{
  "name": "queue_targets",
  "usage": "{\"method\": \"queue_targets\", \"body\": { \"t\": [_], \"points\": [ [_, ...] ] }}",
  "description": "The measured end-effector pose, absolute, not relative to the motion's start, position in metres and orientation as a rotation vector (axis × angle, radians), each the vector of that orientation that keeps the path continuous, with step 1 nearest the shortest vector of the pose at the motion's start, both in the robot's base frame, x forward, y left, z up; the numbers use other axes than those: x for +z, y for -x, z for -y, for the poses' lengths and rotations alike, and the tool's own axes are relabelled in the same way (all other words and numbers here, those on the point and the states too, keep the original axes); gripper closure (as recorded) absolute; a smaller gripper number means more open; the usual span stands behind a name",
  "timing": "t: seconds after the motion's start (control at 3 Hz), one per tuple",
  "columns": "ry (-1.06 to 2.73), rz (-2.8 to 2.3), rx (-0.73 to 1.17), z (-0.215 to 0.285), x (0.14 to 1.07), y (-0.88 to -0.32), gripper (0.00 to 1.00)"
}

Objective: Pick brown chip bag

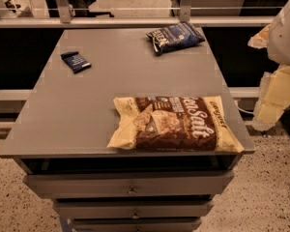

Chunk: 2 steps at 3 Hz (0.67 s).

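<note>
One crinkly brown chip bag (176, 123) flat on table (82, 110) | pincer (273, 100) at right, cannot tell state

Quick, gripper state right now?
Gripper: open or closed cannot be told; it is at the right edge of view, beside the table, apart from the brown chip bag lying on it.

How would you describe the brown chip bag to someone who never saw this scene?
On the grey table, look at the near edge, right of centre, left of the tool beside the table. The brown chip bag lies flat there: the largest item, with white "Salt" lettering, unlike the smaller blue bag and navy packet farther back.
</note>
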State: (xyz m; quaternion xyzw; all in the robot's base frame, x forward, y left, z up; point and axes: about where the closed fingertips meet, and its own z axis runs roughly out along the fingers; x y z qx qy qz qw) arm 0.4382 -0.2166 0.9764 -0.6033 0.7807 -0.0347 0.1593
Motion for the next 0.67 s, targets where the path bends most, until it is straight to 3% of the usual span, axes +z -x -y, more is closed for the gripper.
{"method": "queue_targets", "body": {
  "t": [0.67],
  "points": [
    [1.732, -2.207, -0.064, 0.2123, 0.9729, -0.4425, 0.00]
  ]
}}
